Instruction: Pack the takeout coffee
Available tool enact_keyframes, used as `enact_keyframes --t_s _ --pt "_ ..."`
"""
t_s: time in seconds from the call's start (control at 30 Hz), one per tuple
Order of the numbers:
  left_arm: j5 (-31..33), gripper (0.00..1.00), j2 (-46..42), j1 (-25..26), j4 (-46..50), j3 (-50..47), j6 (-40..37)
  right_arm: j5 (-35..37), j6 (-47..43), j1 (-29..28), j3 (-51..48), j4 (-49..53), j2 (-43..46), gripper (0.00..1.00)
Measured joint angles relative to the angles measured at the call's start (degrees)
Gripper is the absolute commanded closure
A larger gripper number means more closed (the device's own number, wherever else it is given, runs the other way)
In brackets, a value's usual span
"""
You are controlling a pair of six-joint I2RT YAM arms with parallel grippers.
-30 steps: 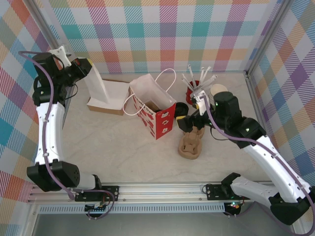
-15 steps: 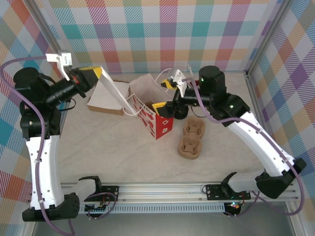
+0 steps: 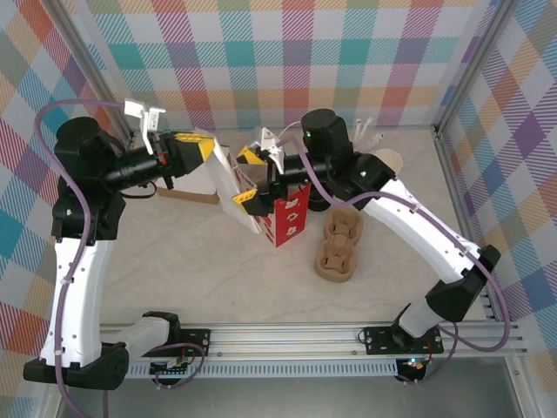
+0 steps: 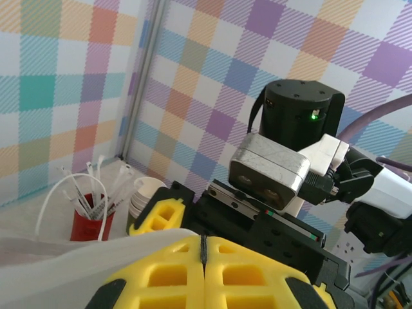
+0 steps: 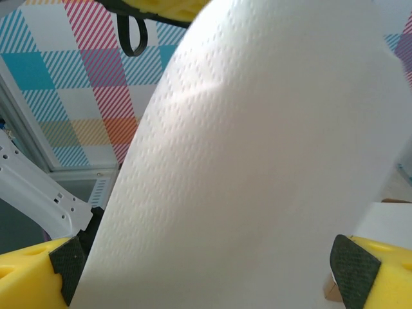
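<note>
My left gripper [image 3: 202, 150] is shut on a white paper napkin [image 3: 222, 170] and holds it up beside the red paper bag [image 3: 283, 218]. In the left wrist view the yellow fingertips [image 4: 180, 270] are pressed together with the napkin [image 4: 64, 257] trailing off to the left. My right gripper [image 3: 249, 178] is open above the bag's left rim, one finger on each side of the hanging napkin. The sheet [image 5: 244, 161] hangs between its yellow fingers [image 5: 26, 273] without being pinched. The takeout coffee is hidden behind my right arm.
A brown pulp two-cup carrier lies right of the bag. A cardboard napkin box [image 3: 187, 193] sits at the back left. A red cup of stirrers [image 4: 90, 215] and a stack of lidless cups [image 4: 147, 193] stand at the back right.
The left gripper has carried the napkin rightward to the bag. The right arm has swung left from the cup carrier, over the bag, until its open fingers straddle the napkin.
</note>
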State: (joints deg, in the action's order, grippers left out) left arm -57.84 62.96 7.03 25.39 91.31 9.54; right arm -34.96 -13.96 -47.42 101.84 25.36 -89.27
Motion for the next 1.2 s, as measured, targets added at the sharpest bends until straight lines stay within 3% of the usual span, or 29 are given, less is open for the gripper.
enact_keyframes --t_s 0.2,0.63,0.7,0.73,0.87,0.9,0.97,1.07,1.2 --pt "0.5 1.00 1.5 2.2 0.1 0.0 -1.0 0.3 2.3 -0.9 0.2 -0.5 -1.9 0.17" --pt "4.5 1.00 3.1 5.0 0.2 0.7 -1.5 6.6 6.8 -1.4 0.5 0.8 -2.2 0.98" --pt "5.3 0.99 3.1 5.3 0.4 0.8 -1.4 8.3 7.3 -1.4 0.6 1.5 -1.8 1.00" --pt "5.7 0.94 3.1 5.4 0.4 0.8 -1.3 9.1 7.3 -1.4 0.6 1.8 -1.4 1.00" --pt "8.4 0.50 2.9 5.7 0.4 1.8 -0.2 13.1 7.5 -1.4 0.8 3.5 1.0 1.00" --pt "9.7 0.35 2.5 5.7 0.4 2.1 0.2 14.1 7.5 -1.4 1.3 4.3 1.5 1.00" --pt "11.9 0.18 1.2 5.7 0.4 2.4 0.1 16.4 7.2 -1.4 3.4 6.6 1.9 1.00" --pt "16.5 0.07 -2.3 5.7 1.0 2.3 0.4 19.8 5.8 -1.4 7.4 9.6 2.0 1.00" --pt "24.5 0.00 -9.0 5.7 1.7 0.9 0.0 23.5 2.6 -1.2 13.0 14.3 1.8 1.00"
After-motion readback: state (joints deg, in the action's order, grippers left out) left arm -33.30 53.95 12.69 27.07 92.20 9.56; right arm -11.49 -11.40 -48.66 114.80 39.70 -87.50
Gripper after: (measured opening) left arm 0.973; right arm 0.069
